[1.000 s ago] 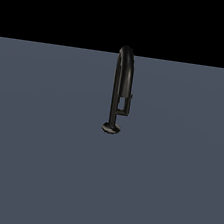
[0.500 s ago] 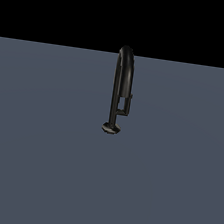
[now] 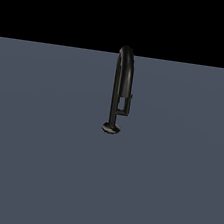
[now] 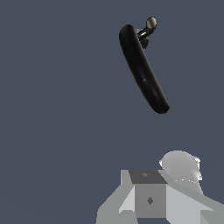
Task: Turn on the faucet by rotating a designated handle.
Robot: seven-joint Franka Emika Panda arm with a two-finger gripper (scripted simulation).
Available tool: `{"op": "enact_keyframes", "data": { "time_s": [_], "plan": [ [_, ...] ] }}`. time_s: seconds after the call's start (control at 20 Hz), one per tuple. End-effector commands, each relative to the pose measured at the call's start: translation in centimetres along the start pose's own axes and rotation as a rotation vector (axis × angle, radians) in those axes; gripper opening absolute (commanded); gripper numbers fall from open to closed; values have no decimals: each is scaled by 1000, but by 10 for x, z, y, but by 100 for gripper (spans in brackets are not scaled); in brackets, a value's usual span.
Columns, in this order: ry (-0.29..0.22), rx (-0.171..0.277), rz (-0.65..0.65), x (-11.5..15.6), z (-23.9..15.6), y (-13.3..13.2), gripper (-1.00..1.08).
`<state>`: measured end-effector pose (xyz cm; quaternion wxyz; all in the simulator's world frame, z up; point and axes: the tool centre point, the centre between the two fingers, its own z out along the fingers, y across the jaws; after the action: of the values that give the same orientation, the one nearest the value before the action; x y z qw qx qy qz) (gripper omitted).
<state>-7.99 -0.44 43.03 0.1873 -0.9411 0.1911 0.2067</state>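
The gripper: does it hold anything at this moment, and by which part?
Nothing is held: the pale grey gripper is apart from the tall glossy black faucet.

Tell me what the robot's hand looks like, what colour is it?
Only a piece of the gripper shows, in the wrist view. It is made of pale grey and white blocky shapes with flat, angled faces, plus one rounded white lump. A darker grey square panel sits in the middle, with a tiny diamond mark on it. No cables or writing are visible. The exterior view shows none of the arm.
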Motion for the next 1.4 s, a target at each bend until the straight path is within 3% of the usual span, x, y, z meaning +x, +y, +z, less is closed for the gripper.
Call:
{"op": "enact_keyframes", "data": {
  "time_s": [0.0,0.75,1.35],
  "plan": [
    [-38,33,35,16,2,-1,-100],
    [-279,238,252,112,25,2,-100],
    [-502,429,453,190,66,17,-100]
  ]
}}
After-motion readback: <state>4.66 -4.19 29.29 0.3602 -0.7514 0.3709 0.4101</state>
